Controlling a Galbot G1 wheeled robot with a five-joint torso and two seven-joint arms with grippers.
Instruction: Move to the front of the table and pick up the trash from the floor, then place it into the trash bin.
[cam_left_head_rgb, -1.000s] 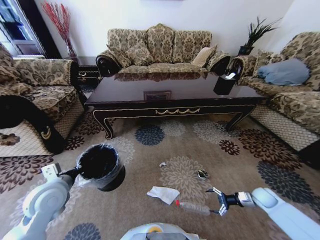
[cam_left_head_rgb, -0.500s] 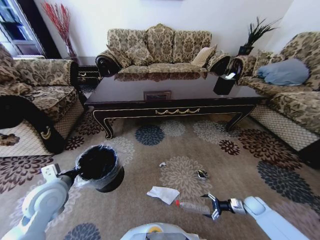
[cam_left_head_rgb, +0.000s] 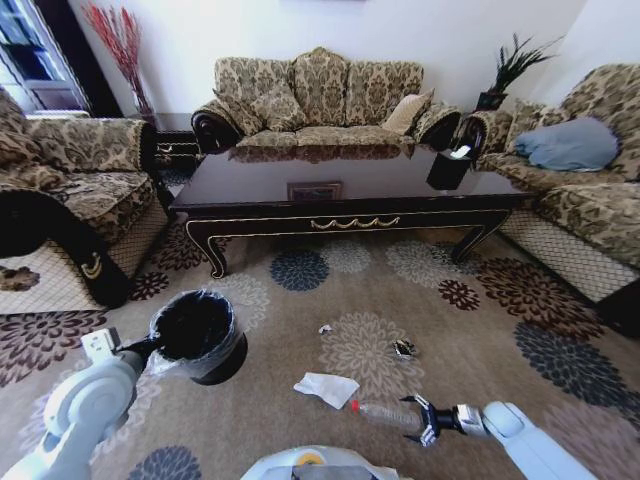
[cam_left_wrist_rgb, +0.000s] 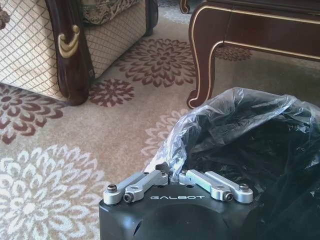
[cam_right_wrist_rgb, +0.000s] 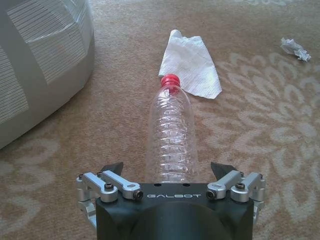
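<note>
Right gripper (cam_left_head_rgb: 420, 421): low over the floor at the near right, fingers spread wide, one on each side of the bottle's base end; in the right wrist view (cam_right_wrist_rgb: 167, 170) the bottle runs out from between the two fingertips, which stand apart from its sides.
Bottle (cam_left_head_rgb: 388, 414): clear plastic, red cap, lying on its side on the carpet; cap end points toward the paper (cam_right_wrist_rgb: 172, 135).
Paper (cam_left_head_rgb: 326, 389): crumpled white sheet, flat on the carpet just beyond the bottle's cap; in the right wrist view (cam_right_wrist_rgb: 191, 64) its near edge sits right beside the cap.
Left gripper (cam_left_wrist_rgb: 173, 176): at the near left, fingers drawn together, pinching the clear bag at the bin's rim.
Bin (cam_left_head_rgb: 198, 335): round, black, lined with a crinkly clear bag, tilted a little at the end of the left arm; left of the paper, well apart from it.
Wrapper (cam_left_head_rgb: 404, 349): dark, shiny, on a pale flower medallion, beyond the right gripper.
Scrap (cam_left_head_rgb: 325, 328): tiny, white, on the carpet between the bin and the wrapper; seen far off in the right wrist view (cam_right_wrist_rgb: 295, 48).
Floor (cam_left_head_rgb: 480, 330): beige carpet with round flower medallions.
Table (cam_left_head_rgb: 340, 205): long, dark, glossy, gold trim on the front edge, beyond all the litter.
Black box (cam_left_head_rgb: 449, 166): on the table's right end, white tissue on top.
Sofas: patterned, behind the table (cam_left_head_rgb: 320, 95) and on either side.
</note>
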